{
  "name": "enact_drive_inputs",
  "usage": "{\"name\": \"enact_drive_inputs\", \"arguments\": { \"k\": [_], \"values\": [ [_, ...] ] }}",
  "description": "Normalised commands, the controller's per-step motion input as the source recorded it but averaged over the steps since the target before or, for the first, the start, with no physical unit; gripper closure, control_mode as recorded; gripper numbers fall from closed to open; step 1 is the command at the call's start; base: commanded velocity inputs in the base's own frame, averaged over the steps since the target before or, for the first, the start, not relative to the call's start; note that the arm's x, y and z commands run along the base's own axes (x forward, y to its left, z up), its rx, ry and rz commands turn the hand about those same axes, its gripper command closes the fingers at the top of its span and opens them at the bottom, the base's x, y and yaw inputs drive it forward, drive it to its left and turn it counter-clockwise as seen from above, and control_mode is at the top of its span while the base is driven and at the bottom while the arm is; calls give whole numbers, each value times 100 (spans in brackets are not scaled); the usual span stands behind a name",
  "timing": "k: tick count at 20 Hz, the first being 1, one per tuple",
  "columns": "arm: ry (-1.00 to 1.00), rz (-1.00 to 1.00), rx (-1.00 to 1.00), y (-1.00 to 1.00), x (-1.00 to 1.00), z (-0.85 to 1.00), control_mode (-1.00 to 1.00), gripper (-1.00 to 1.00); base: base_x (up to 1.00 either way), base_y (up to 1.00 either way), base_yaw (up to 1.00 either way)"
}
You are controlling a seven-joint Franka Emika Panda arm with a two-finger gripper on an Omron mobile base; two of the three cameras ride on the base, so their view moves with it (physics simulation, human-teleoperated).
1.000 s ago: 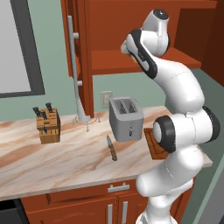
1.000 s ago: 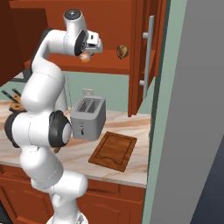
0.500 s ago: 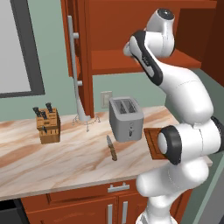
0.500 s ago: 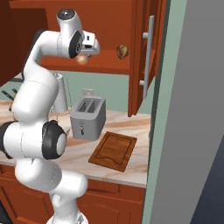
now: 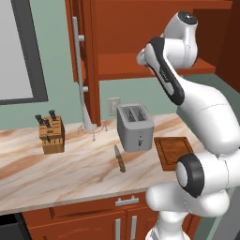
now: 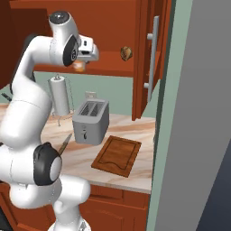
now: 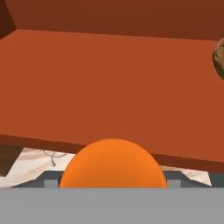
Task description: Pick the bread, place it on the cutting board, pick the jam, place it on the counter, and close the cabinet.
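The jam (image 6: 79, 66), a small orange jar, hangs in front of the cabinet shelf with my gripper (image 6: 81, 62) shut on it. In the hand view the jam (image 7: 113, 164) bulges up between the fingers at the bottom. The bread (image 6: 127, 53), a dark brown speckled lump, rests on the shelf to the right of the hand, and the bread (image 7: 219, 59) shows at the hand view's right edge. The cutting board (image 6: 116, 155) lies bare on the counter (image 6: 135, 128) to the right of the toaster; the left base view shows the cutting board (image 5: 173, 151) too. The cabinet door (image 6: 146, 58) stands open.
A grey toaster (image 5: 135, 127) stands mid-counter below the shelf. A knife (image 5: 120, 158) lies in front of it and a knife block (image 5: 51, 135) sits at the left. A paper towel holder (image 6: 60, 95) stands by the wall. The other open door (image 5: 79, 51) hangs left.
The arm's elbow and upper links have swung outward. The hand with the jam has shifted slightly down and away from the shelf. The bread has stayed put.
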Motion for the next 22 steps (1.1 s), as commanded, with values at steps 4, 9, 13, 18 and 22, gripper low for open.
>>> {"name": "enact_drive_inputs", "arguments": {
  "k": [4, 9, 13, 18, 22],
  "values": [
    [0, 0, 0, 0, -57, 0, -100, 100, 0, 0, 0],
    [0, 0, 0, 0, -52, -1, -100, 100, 0, 0, 0],
    [4, 0, 0, 0, -36, -3, -100, 100, 0, 0, 0],
    [11, 0, 0, 0, -23, -6, -100, 100, 0, 0, 0],
    [7, 0, 0, 0, -11, -16, -100, 100, 0, 0, 0]
  ]
}}
